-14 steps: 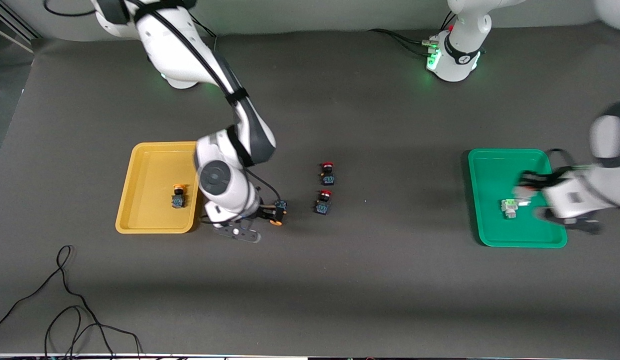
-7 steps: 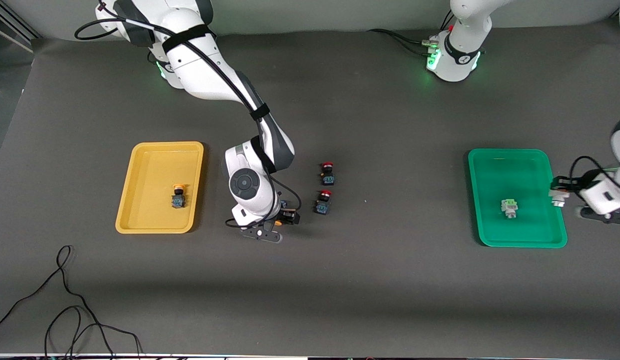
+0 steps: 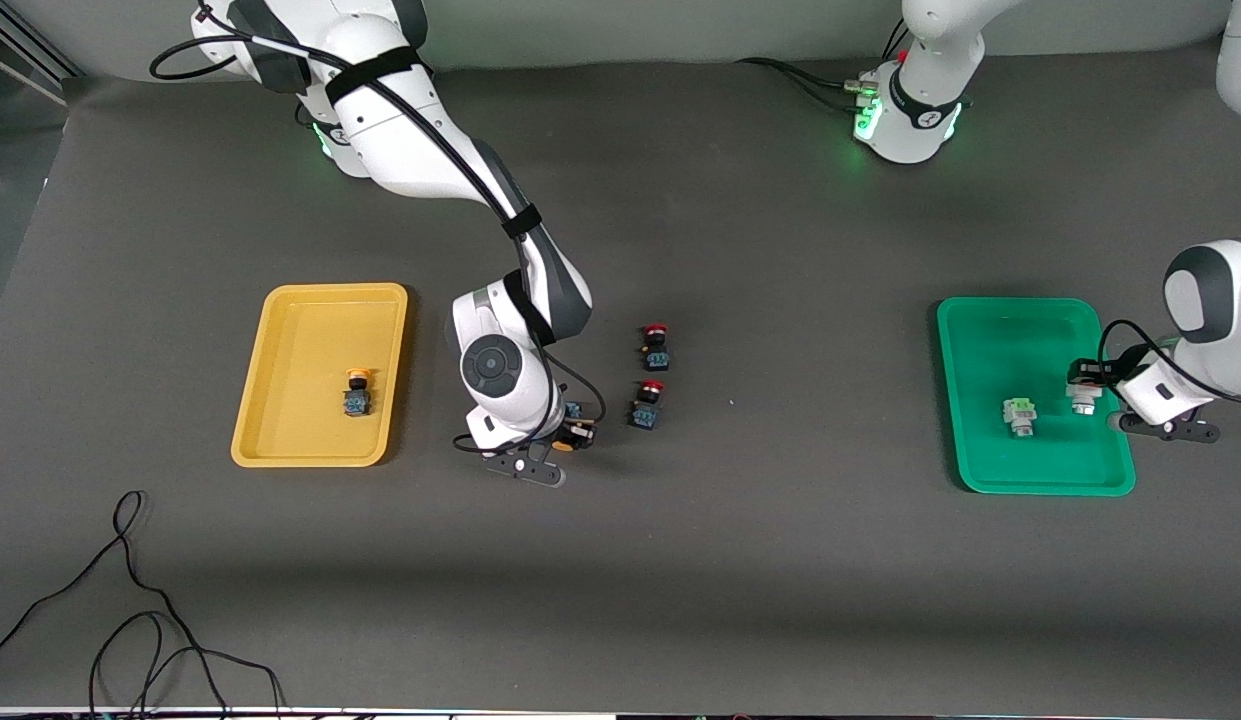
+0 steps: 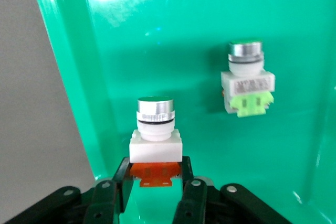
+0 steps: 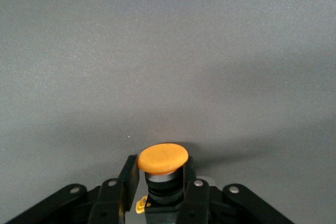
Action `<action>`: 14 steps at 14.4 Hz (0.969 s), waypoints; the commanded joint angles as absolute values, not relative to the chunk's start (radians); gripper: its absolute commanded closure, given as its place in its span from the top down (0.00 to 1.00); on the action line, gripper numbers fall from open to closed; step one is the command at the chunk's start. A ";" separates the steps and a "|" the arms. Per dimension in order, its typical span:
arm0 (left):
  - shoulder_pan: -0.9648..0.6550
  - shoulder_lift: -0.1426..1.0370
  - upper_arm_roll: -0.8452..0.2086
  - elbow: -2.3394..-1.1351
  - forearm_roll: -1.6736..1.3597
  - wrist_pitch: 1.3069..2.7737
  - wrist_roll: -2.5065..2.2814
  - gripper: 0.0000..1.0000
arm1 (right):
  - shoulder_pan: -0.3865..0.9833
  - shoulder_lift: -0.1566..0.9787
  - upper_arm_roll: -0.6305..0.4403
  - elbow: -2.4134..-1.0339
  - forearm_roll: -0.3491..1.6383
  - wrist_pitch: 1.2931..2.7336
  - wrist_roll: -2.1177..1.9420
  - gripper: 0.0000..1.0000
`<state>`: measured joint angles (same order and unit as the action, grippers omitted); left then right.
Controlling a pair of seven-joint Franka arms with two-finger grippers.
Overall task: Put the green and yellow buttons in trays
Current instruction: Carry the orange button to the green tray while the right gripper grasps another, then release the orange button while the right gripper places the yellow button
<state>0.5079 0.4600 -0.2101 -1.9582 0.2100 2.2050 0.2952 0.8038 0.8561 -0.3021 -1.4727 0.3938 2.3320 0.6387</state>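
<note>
Two Franka arms work at opposite ends of a dark table (image 3: 740, 560), each with a switch in its grip and the sorting apparently near its close. The yellow tray (image 3: 280, 400) lies toward the right arm's end, well apart from the right end effector (image 3: 576, 434); the green tray (image 3: 990, 470) sits directly under the left end effector (image 3: 1083, 392).

The left end effector is clamped on a white-bodied button (image 4: 155, 132) with a silver collar and an orange block at its base — its fingers (image 4: 190, 192) pinch that base, leaving the cap free and pointing sideways, a hold that looks suited to setting it down cleanly. It hangs over the green tray's floor, near the rim toward the left arm's end. Just beside it, already lying in the tray, is the second white button (image 4: 248, 85), with a light green block.

The right end effector is closed on a dark-bodied button with a yellow-orange cap (image 5: 163, 161), held low over bare table between the yellow tray and the two red-capped switches (image 3: 651, 375), which stand close by and do not belong to the job. Its twin, the other yellow-capped button (image 3: 357, 392), already rests inside the yellow tray.

Judging by the layout, each arm serves the tray at its own end, so neither has to cross — the left has only to lower and release, the right must first carry its load over to the yellow tray.
</note>
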 commanded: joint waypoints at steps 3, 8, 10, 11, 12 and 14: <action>0.500 0.468 -0.212 -1.967 0.233 2.217 0.181 0.79 | 0.761 0.755 -0.351 -1.413 0.396 2.078 0.591 0.00; 0.492 0.396 -0.228 -1.909 0.232 2.094 0.178 0.99 | 0.762 0.626 -0.543 -1.424 0.382 1.769 0.280 0.00; 0.463 0.330 -0.242 -1.832 0.230 1.934 0.179 0.99 | 0.776 0.591 -0.645 -1.481 0.379 1.726 0.099 0.00; 0.444 0.299 -0.245 -1.791 0.224 1.855 0.179 0.99 | 0.779 0.571 -0.684 -1.523 0.373 1.727 0.016 0.00; 0.422 0.270 -0.250 -1.748 0.218 1.780 0.183 0.99 | 0.779 0.554 -0.715 -1.561 0.361 1.733 -0.053 0.00; 0.385 0.217 -0.271 -1.691 0.215 1.674 0.176 0.99 | 0.779 0.540 -0.764 -1.647 0.347 1.788 -0.158 0.00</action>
<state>0.4298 0.2765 -0.2629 -1.7318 0.2161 1.7702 0.1966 0.7565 0.5900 -0.7297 -1.5293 0.3734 1.7309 -0.0597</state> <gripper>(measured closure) 0.009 0.617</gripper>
